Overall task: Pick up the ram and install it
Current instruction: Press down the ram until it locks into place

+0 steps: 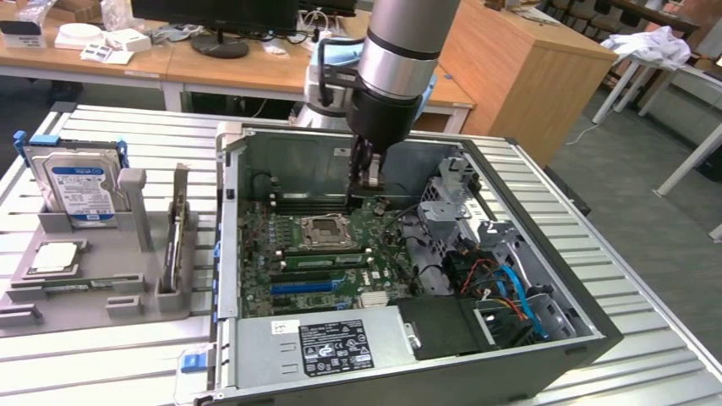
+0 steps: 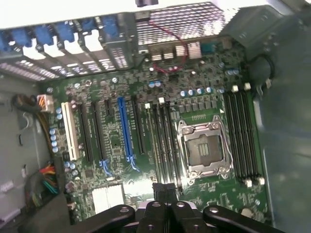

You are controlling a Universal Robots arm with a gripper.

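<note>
The ram [image 1: 176, 233], a long thin green stick, stands on edge in the grey holder [image 1: 135, 292] at the exterior view's left, outside the case. My gripper [image 1: 370, 194] hangs inside the open computer case [image 1: 232, 220], low over the motherboard's [image 1: 327, 279] far memory slots, well apart from the ram. Its black fingers [image 2: 160, 194] are pressed together with nothing between them. In the wrist view my gripper [image 2: 165, 187] hovers over the board beside the empty CPU socket [image 2: 204, 148] and the dark memory slots [image 2: 165, 141].
A silver blue-labelled hard drive [image 1: 81, 182] and a square metal CPU chip [image 1: 54, 258] sit in the same holder. The ram stands in its front groove. Inside the case are a power supply [image 1: 327, 347], a drive cage [image 1: 451, 199] and coloured cables [image 1: 508, 288].
</note>
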